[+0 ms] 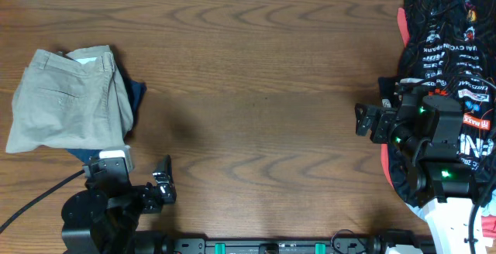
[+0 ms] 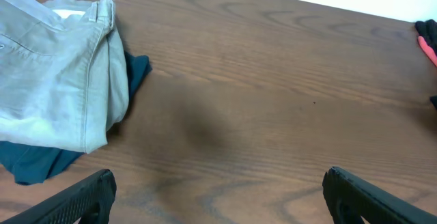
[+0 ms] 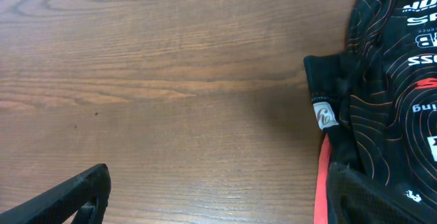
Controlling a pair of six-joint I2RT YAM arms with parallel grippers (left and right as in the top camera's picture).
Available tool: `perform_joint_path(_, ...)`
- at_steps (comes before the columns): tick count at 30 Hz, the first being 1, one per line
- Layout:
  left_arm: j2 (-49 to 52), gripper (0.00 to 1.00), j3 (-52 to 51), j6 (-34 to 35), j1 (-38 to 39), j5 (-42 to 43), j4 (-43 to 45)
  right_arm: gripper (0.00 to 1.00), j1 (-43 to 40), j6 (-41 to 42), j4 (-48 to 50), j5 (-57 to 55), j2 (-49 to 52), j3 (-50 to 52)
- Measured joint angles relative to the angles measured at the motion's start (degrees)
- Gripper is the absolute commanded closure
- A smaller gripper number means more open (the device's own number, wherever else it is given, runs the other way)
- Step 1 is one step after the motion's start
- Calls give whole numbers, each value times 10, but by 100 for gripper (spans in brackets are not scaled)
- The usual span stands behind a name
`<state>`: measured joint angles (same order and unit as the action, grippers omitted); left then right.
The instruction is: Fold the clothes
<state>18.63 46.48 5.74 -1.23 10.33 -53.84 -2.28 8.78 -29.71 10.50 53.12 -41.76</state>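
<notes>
While left claw point(image 2: 218, 179) and right claw point(image 3: 218, 183) gape empty, khaki shorts point(image 1: 70, 99) mostly cover navy trousers point(image 2: 34, 164).

left arm point(image 1: 108, 211): is showing a matte black shell, pale grey block point(image 1: 115, 159) on top | cable point(image 1: 39, 201): black, is trailing from its base | right arm point(image 1: 434, 142): black, green lights point(image 1: 446, 174) are glowing, white lower casing point(image 1: 449, 223) | left gripper point(image 2: 218, 176), right gripper point(image 3: 218, 176): fingers point(image 2: 68, 200) are looking matte black, blunt-ended

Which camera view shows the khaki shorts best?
The overhead view: the khaki shorts appear whole there, every edge inside the picture. The left wrist view cuts them off at its left edge. The right wrist view does not show them.
</notes>
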Motion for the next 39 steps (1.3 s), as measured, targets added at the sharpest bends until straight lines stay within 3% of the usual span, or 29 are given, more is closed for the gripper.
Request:
perform_joint_path(18,0,2,0,0,0,0,0,1,0,0,0,0,-6,0)
perform_joint_path(27,0,2,0,0,0,0,0,1,0,-4,-5,-3,-122,19)
perform_joint_path(39,0,2,-2,0,0,0,-1,1,23,-28,243,0,-365,271)
